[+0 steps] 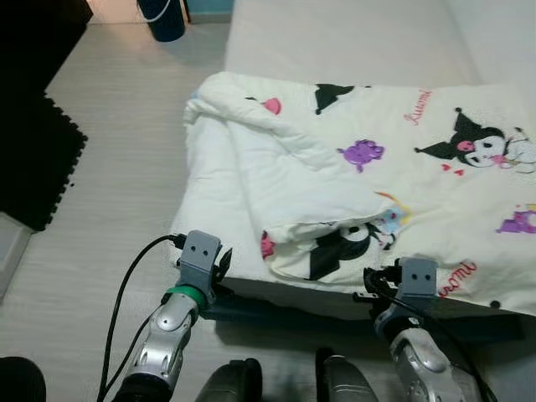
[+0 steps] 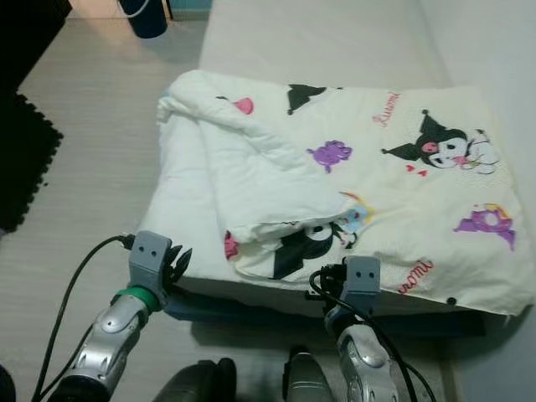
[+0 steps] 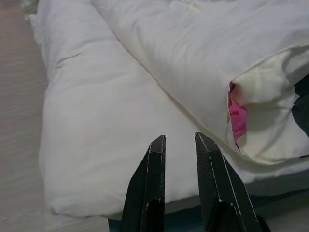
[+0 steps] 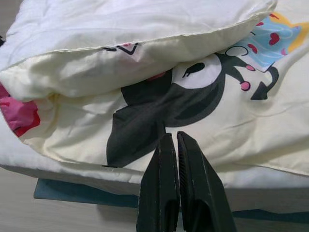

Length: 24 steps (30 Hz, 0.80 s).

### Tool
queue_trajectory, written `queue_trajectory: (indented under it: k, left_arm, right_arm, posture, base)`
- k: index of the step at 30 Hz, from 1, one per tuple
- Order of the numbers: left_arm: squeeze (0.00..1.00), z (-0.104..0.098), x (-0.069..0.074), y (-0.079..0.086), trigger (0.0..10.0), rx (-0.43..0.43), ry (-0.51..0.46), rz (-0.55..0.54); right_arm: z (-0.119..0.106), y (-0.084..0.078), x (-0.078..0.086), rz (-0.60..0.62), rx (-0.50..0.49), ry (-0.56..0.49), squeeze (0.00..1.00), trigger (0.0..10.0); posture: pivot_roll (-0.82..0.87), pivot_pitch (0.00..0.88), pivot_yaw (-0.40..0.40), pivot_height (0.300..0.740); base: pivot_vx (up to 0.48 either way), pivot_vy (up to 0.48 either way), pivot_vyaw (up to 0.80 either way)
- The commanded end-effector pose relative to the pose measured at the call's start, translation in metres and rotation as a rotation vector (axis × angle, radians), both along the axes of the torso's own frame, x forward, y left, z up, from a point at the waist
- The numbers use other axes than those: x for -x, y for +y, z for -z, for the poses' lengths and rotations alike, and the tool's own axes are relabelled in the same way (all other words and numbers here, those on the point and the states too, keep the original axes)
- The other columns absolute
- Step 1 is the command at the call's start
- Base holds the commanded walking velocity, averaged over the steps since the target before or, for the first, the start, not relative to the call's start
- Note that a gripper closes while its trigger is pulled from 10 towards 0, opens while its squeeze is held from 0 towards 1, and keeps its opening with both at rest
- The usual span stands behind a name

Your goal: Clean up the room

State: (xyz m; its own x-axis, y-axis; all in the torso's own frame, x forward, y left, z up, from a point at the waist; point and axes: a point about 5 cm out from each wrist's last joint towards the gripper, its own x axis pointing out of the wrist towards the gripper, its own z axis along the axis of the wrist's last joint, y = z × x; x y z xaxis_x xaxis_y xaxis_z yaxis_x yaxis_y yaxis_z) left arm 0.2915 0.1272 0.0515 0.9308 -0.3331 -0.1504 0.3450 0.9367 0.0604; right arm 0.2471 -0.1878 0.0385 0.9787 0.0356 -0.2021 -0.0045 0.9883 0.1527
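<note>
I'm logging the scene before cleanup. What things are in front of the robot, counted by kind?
Blanket: 1
Bed: 1
Black floor mat: 1
Dark blue bin: 1
Grippers: 2, left gripper, right gripper
Total: 6

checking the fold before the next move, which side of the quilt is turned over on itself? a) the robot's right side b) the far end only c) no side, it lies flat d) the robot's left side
d: the quilt has its plain white underside folded over on the robot's left, in front of the left pincer, while the printed top lies flat on the right.
</note>
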Motion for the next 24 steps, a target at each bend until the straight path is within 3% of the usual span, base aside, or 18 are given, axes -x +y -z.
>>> queue_trajectory:
  k: [1,5,18,24]
  left_arm:
    - [0.00,0.008,0.004,0.002,10.0,-0.008,0.038,0.004]
    - [0.00,0.008,0.004,0.002,10.0,-0.010,0.032,0.011]
    - [0.00,0.004,0.003,-0.003,10.0,-0.020,0.029,0.056]
    - [0.00,0.004,0.002,-0.003,10.0,-0.028,0.033,0.040]
  right_arm:
    - [0.010,-0.003,0.007,0.021,-0.010,0.042,0.00,10.0]
    - [0.010,-0.003,0.007,0.024,-0.010,0.043,0.00,10.0]
    - [0.006,-0.004,0.004,0.058,-0.026,0.019,0.00,10.0]
    - [-0.008,-0.011,-0.005,0.098,-0.024,-0.052,0.00,10.0]
  posture:
    - [-0.02,0.168,0.140,0.740]
    - [-0.02,0.168,0.142,0.740]
    - [-0.01,0.174,0.150,0.740]
    - [-0.02,0.177,0.151,0.740]
  base:
    - [0.000,0.480,0.00]
    - [0.000,0.480,0.00]
    - [0.000,0.000,0.00]
    - [0.000,0.000,0.00]
